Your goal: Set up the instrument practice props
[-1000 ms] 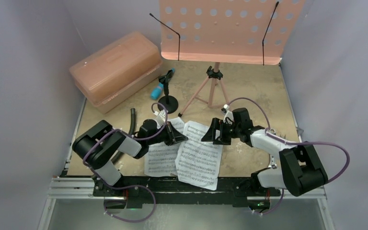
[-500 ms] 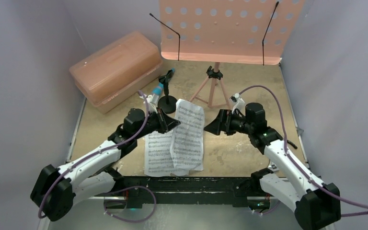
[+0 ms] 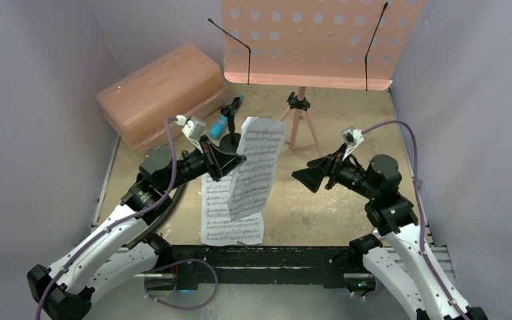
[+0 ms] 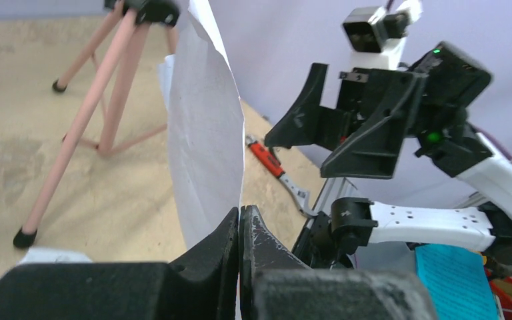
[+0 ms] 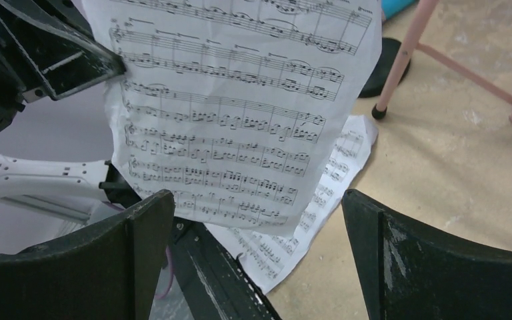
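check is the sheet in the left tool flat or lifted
Lifted. The sheet-music page hangs nearly upright, pinched at one edge by the shut left tool, with the second page lying flat below it.

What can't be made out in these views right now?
Music stand: top external, upper part cut off by the frame's top edge.
Flat page: top external, far part hidden behind the lifted page held by the left gripper.
Mic stand base: top external, partly behind that page.
Microphone: right wrist, cut off by the top edge.
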